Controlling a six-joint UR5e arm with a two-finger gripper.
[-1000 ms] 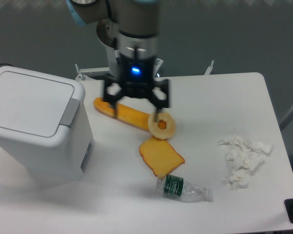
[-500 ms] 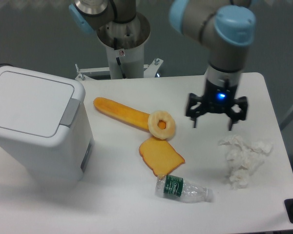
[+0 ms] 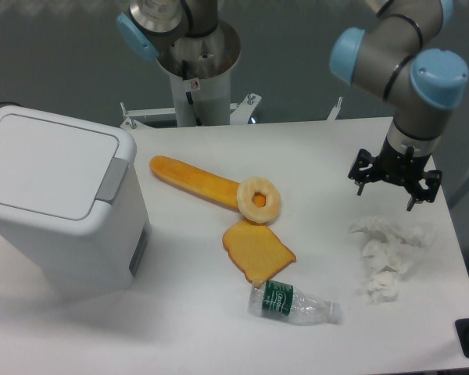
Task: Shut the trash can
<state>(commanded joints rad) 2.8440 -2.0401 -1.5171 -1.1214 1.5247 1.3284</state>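
Two dark fingers stand spread apart with nothing between them, pointing down over the far right part of the desk. The gripper hangs just above and beyond the crumpled white tissue, not touching it, and the UR5e arm rises from it toward the top right.

Well apart, at the left edge of the desk, sits the trash can. Its flat white lid lies level on the body, and the grey latch tab sits flush at the front rim, so the bin looks already shut. By that reading the closing step is done, or nearly so; whether the latch has fully caught cannot be told from this view.

Between bin and gripper lie a long orange bread stick, a ring-shaped pastry resting on its near end, a slice of toast and a small clear water bottle on its side.

If anything remains, the next move would call for crossing the whole desk leftward above this clutter and pressing down on the lid's front edge near the tab.
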